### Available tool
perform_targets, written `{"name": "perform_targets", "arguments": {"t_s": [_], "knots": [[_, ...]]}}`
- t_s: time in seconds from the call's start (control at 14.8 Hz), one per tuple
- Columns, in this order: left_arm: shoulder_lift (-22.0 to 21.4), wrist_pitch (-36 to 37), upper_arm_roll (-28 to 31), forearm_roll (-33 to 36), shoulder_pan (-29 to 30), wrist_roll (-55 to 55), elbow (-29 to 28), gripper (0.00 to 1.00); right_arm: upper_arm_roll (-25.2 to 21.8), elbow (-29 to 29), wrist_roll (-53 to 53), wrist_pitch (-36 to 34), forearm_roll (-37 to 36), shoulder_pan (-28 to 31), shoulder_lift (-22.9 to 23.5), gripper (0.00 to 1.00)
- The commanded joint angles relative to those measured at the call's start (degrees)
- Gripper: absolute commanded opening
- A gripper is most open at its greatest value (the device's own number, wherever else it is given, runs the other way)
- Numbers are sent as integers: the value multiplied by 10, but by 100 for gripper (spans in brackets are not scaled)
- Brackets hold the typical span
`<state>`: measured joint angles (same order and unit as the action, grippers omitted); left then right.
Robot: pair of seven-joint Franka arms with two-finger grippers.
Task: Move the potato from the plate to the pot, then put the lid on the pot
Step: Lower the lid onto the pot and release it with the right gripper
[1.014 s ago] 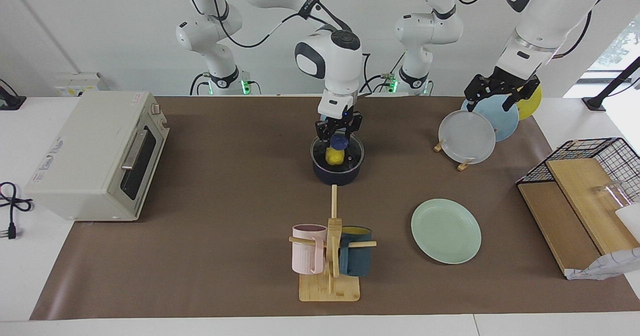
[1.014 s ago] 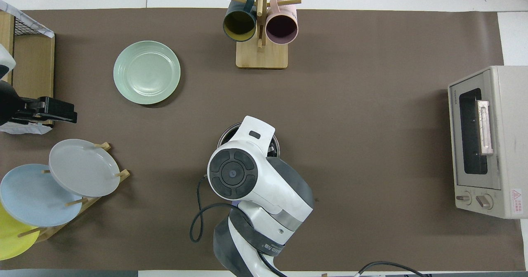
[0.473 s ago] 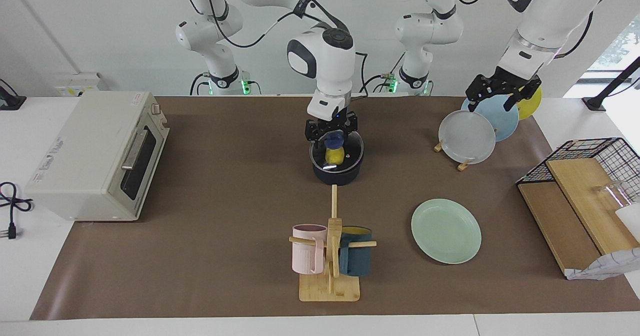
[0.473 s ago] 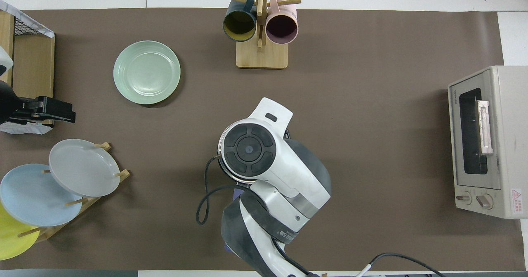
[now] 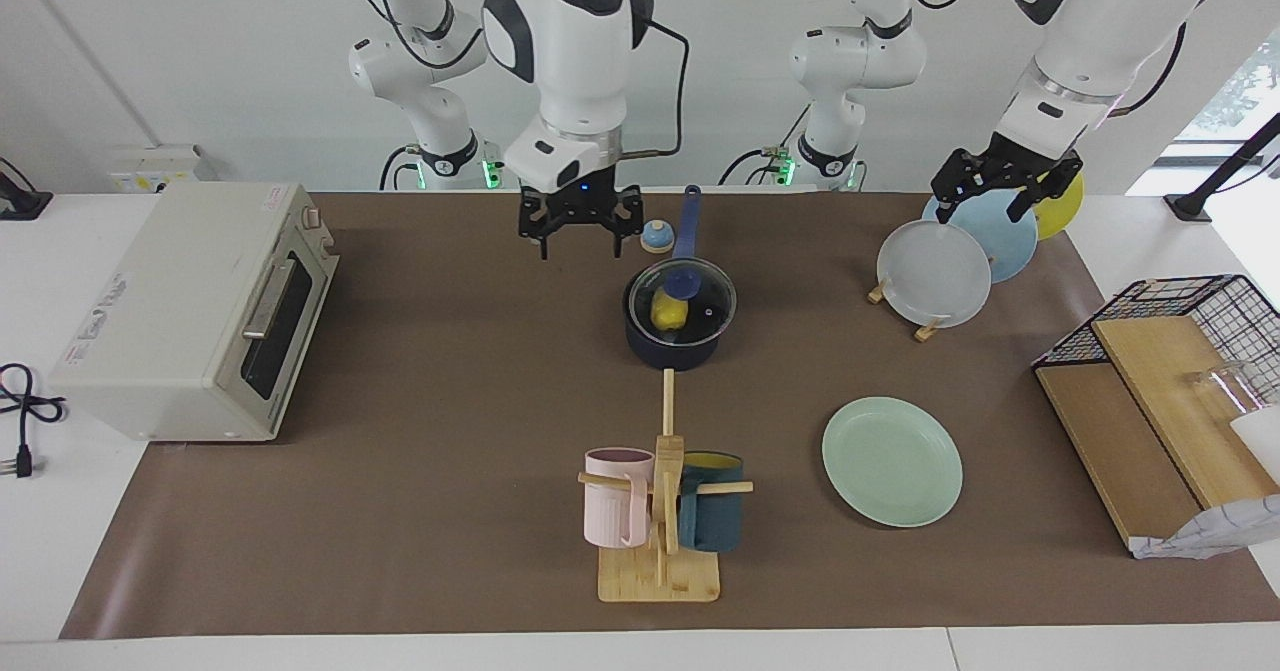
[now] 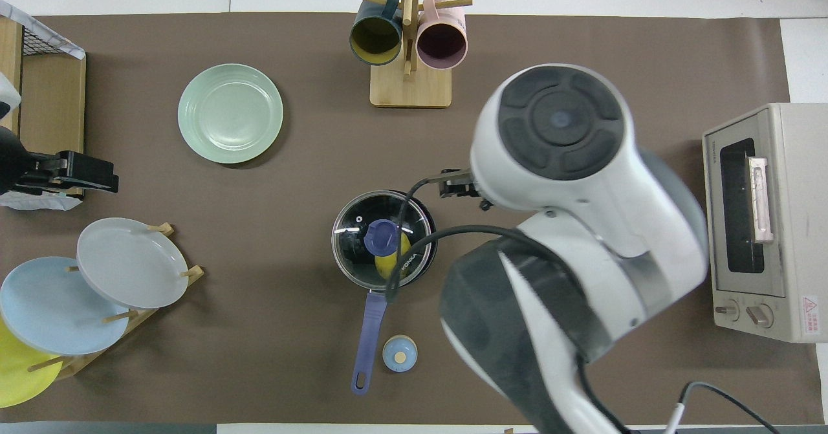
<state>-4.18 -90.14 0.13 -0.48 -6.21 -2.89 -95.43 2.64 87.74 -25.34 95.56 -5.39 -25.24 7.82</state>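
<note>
Though seemingly glossy, lumpy potato [image 5: 668, 312] under glass lid [image 5: 683, 298]

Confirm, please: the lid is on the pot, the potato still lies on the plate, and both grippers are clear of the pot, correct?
Not quite: the potato is in the pot, under the lid, as the facing view shows; the plate is bare. Both grippers, right and left, are clear.

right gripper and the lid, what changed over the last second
The right gripper let go of the lid's knob, opened, and rose away toward the right arm's end of the table. The lid stays on the pot with the potato inside. The plate and the open left gripper over the plate rack kept their places.
</note>
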Motion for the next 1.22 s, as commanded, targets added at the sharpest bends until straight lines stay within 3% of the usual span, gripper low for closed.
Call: {"name": "perform_targets", "arguments": {"t_s": [0.0, 0.14, 0.41, 0.61, 0.74, 1.15], "knots": [[-7, 1, 1, 7, 0, -5, -6, 100, 6, 11, 77, -52, 27, 74, -39, 100], [-7, 1, 1, 7, 0, -5, -6, 100, 5, 13, 92, -98, 28, 98, -57, 100], [-7, 1, 1, 7, 0, -5, -6, 100, 4, 19, 147, -125, 27, 140, -69, 100], [-7, 1, 1, 7, 0, -5, -6, 100, 28, 38, 219, -112, 28, 220, -76, 100], [-7, 1, 1, 7, 0, -5, -6, 100, 69, 35, 235, -100, 28, 274, -74, 100], [-7, 1, 1, 7, 0, -5, -6, 100, 69, 29, 194, -95, 27, 277, -70, 100]]}}
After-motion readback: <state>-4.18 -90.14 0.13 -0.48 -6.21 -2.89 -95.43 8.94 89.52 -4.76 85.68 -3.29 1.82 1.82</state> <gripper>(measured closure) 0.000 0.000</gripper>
